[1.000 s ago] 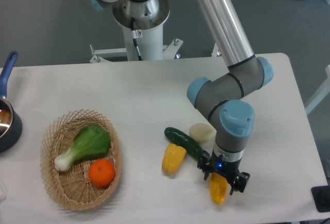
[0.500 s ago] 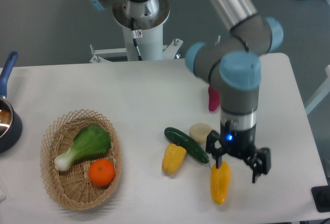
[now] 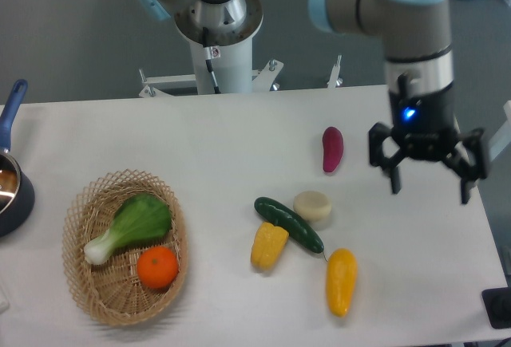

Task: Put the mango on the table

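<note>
With the mango [image 3: 341, 281] lying free on the near right of the table [image 3: 207, 147], just beside the cucumber [image 3: 288, 224], the gripper [image 3: 426, 173] hangs well above with fingers spread and empty, suggesting delivery is done.

A robotics lab, by the look of it: a silver-and-blue robot arm [image 3: 407, 36] on a white pedestal base [image 3: 219, 48] beside a plain white table [image 3: 200, 147], with a bare grey floor [image 3: 72, 28] behind.

White table [image 3: 200, 147] with mango [image 3: 341, 281], cucumber [image 3: 288, 224], basket [image 3: 84, 279].
</note>
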Tool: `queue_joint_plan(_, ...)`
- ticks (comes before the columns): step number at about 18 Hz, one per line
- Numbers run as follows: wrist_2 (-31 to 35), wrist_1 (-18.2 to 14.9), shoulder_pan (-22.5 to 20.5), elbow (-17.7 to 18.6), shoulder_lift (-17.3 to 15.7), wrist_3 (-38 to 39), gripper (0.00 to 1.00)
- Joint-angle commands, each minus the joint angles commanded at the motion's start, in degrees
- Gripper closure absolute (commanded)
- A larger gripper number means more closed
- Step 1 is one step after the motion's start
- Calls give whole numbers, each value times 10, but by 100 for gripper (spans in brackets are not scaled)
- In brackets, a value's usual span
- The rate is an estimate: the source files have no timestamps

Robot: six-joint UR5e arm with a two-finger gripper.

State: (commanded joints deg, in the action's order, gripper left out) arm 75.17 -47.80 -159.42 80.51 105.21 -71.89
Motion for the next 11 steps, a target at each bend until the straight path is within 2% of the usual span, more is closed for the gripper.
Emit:
queue_joint_plan(3,-35,-53,-37,6,-21,-41,0)
queue_joint_plan(8,-48,-121,-98,47,-62,-239,0)
queue_joint_plan(11,-54,-129,-123,75,-82,-296,0)
